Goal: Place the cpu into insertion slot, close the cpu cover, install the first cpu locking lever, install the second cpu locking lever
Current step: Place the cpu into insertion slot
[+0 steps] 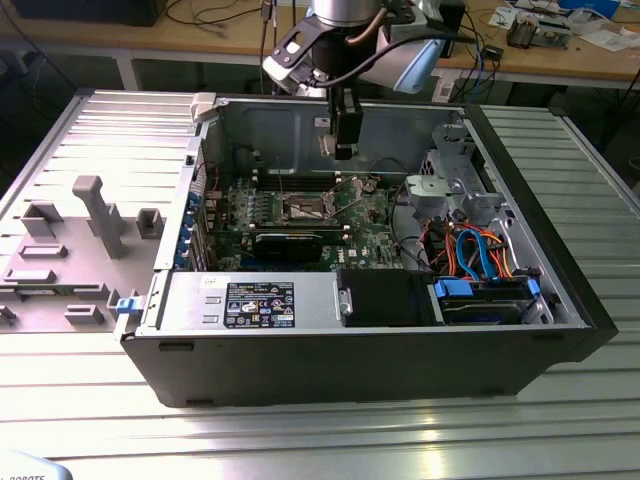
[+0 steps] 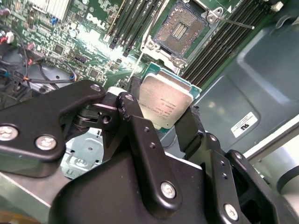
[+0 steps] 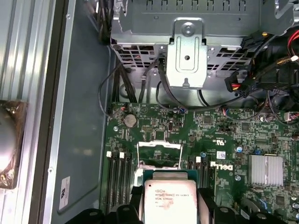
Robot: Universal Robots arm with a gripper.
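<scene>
Cpu (image 2: 166,105) hangs pinched by its edges in the closed gripper (image 2: 161,119), above the motherboard's bare insertion slot (image 2: 180,30), whose cpu cover (image 3: 159,143) stands raised to admit it.

The cpu (image 2: 166,105) is a flat square chip with a dull silver top on a green edge. It is clamped at two opposite sides between the gripper (image 2: 161,113) fingers and hangs above the slot, apart from it and tilted in the second wrist view.

The slot (image 2: 180,30) is a dark square socket in a silvery rim on the green board (image 1: 370,215). It lies open, with its contact field bare.

The cover (image 3: 159,144), a thin silvery frame with a square window, stands raised just beyond the cpu (image 3: 169,200).

A thin wire lever (image 2: 237,23) juts out from one side of the slot, and a second lever (image 2: 136,64) from the opposite side. Both are unlatched.
</scene>
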